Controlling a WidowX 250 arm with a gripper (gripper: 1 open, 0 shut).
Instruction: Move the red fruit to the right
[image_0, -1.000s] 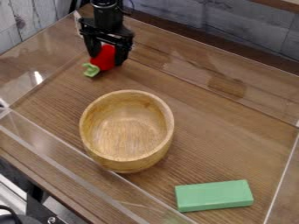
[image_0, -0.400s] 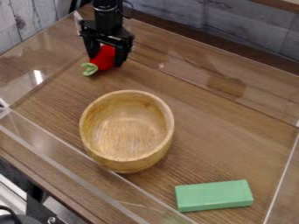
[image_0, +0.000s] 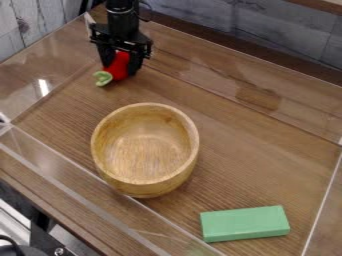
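Note:
The red fruit (image_0: 120, 64) lies on the wooden table at the far left, its light green leafy cap (image_0: 102, 78) sticking out to the lower left. My black gripper (image_0: 122, 68) points straight down over it, with one finger on each side of the red body. The fingers have drawn in against the fruit, which still rests on the table. The gripper hides part of the fruit.
A large wooden bowl (image_0: 139, 183) stands in the middle of the table, in front of the gripper. A flat green rectangular block (image_0: 245, 222) lies at the front right. Clear plastic walls (image_0: 40, 150) surround the work area.
The fingers have narrowed from wide open to pressing on the red fruit. The hand has stayed in place, and the fruit has shifted only slightly.

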